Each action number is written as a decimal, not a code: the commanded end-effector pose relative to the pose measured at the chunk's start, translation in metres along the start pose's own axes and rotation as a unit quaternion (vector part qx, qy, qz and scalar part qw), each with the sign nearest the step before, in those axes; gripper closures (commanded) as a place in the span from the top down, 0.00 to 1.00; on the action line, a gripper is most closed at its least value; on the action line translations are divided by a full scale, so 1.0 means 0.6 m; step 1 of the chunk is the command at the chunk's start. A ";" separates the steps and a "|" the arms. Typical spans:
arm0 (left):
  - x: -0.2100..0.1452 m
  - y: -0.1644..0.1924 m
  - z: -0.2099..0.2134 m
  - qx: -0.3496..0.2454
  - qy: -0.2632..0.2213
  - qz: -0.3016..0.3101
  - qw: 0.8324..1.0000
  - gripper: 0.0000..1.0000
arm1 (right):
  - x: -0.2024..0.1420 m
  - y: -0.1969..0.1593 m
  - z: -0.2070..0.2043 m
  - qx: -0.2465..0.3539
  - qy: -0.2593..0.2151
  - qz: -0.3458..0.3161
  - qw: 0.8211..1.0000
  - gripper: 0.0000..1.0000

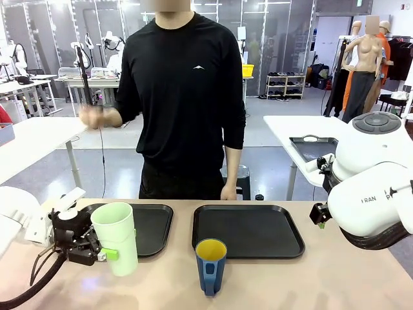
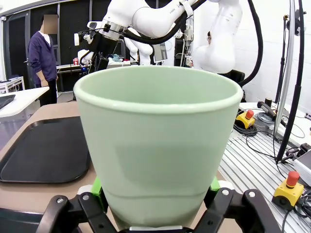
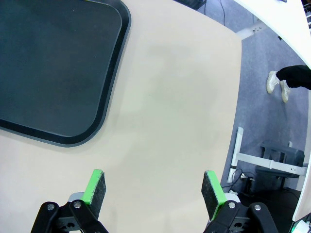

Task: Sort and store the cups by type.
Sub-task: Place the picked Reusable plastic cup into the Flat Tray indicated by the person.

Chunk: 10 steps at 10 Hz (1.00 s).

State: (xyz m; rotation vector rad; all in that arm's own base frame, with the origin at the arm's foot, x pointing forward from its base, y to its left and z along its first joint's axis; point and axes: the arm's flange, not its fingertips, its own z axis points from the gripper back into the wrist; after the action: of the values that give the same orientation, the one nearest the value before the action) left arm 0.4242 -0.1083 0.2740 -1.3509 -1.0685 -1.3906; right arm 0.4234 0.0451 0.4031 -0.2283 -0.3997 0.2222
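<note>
- step in hand: grasp of the first cup. the left gripper (image 1: 111, 254) has its green pads pressed on the lower wall of the tall pale mint-green plain tapered tumbler (image 1: 115, 226), one pad on each side in the left wrist view.
- the tumbler is upright at the near left of the pale beige table (image 1: 290, 284). it is held in the air just in front of the left tray (image 1: 155, 223), a flat black rectangular tray with a raised rim, and is not on it.
- the short dark blue handled mug with yellow inside (image 1: 211, 266) stands upright near the table's middle, with nothing holding it. it is in front of the right tray (image 1: 248, 231), which is the same black kind. both trays are bare.
- the right gripper (image 3: 154, 191) hangs over bare table beside a tray corner, fingers spread wide and holding nothing.
- the person stands at the far side, one hand (image 1: 228, 192) low by the table edge and not reaching in.
- judgement: sorting has barely begun. the next move calls for carrying the tumbler over a tray and setting it down upright. the grip is low on a tall cup, so it could tip; go slow.
- unclear: which tray belongs to which cup type.
- the far pad is hidden behind the tumbler in the front view.
- the mug's handle seems to face the robot's side but is hard to read.
</note>
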 end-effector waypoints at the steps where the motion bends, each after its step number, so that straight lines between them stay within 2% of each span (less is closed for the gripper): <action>1: 0.003 0.001 -0.002 -0.003 0.001 -0.002 1.000 0.38 | -0.002 0.000 -0.001 0.000 0.000 0.002 1.000 1.00; 10: 0.003 0.001 -0.002 -0.003 0.001 -0.002 1.000 0.38 | -0.002 0.000 -0.001 0.000 0.000 0.002 1.000 1.00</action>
State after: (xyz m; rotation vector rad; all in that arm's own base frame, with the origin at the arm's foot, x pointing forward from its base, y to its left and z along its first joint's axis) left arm 0.4242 -0.1083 0.2740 -1.3509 -1.0685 -1.3906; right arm 0.4234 0.0451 0.4031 -0.2282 -0.3997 0.2222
